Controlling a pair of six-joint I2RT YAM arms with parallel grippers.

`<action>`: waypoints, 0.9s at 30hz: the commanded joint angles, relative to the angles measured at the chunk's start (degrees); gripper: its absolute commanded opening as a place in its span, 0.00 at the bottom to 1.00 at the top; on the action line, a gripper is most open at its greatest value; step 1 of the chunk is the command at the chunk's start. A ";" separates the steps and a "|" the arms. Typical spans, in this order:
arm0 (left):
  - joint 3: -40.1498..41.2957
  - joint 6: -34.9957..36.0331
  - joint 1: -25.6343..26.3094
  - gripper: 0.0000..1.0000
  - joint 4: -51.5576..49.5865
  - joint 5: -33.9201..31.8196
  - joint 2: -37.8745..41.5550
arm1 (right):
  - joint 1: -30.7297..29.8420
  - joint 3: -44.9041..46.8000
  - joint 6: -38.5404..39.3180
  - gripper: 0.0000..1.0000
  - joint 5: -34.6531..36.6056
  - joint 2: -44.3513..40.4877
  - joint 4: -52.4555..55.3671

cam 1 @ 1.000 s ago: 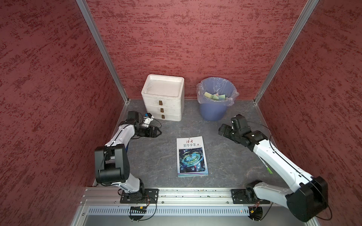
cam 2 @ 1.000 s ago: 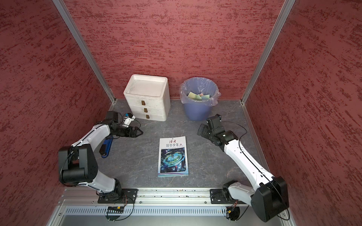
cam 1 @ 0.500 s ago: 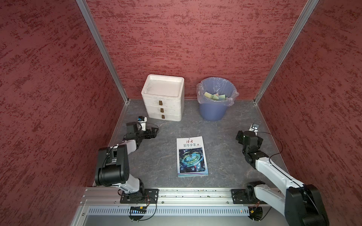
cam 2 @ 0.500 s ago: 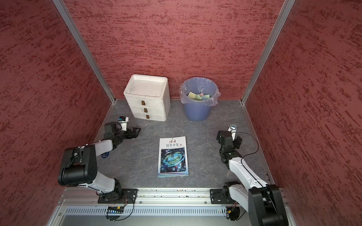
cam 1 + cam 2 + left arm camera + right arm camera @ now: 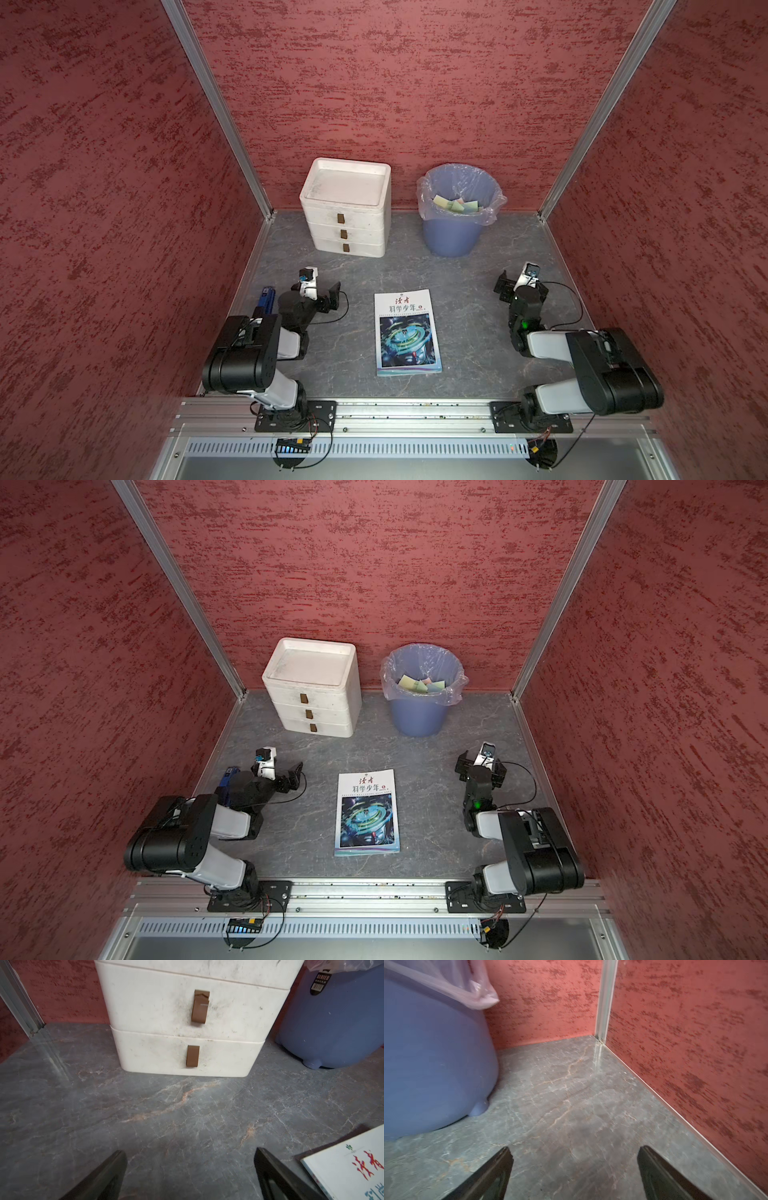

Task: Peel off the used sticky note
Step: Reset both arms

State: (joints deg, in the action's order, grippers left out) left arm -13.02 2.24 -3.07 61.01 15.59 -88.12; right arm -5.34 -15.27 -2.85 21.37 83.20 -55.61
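Showing peel task likely complete

Top views: book (image 5: 407,332) lies shut on counter (image 5: 473,328), no note visible on its cover; pastel sticky notes (image 5: 455,204) lie in lined bin (image 5: 453,239).
L wrist: left jaws wide apart, empty, facing drawer unit (image 5: 187,1012).
R wrist: right jaws wide apart, empty, beside bin (image 5: 431,1059).
Judged: nothing left, unless a note hides inside book.
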 commanded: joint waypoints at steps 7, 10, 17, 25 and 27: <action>-8.50 -0.95 -0.46 1.00 -9.28 -6.85 0.64 | 1.27 -5.36 3.16 0.99 -8.55 6.03 -0.79; -8.46 -0.99 -0.45 1.00 -9.18 -6.89 0.60 | 1.41 -5.40 3.02 0.99 -8.46 5.79 -0.28; -8.43 -1.00 -0.50 1.00 -9.07 -6.89 0.59 | 1.44 -5.53 3.20 0.99 -9.22 5.82 -0.03; -8.44 -0.87 -0.36 1.00 -9.14 -7.07 0.65 | 1.42 -5.53 3.19 0.99 -9.19 5.76 0.05; -8.51 -0.90 -0.43 1.00 -9.09 -7.05 0.59 | 1.41 -5.48 3.20 0.99 -9.20 5.78 0.01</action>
State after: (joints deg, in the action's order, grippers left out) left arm -21.63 1.76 -3.27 51.83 8.84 -87.88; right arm -4.40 -20.29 0.08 13.04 89.45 -55.83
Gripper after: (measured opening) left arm 0.999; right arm 0.987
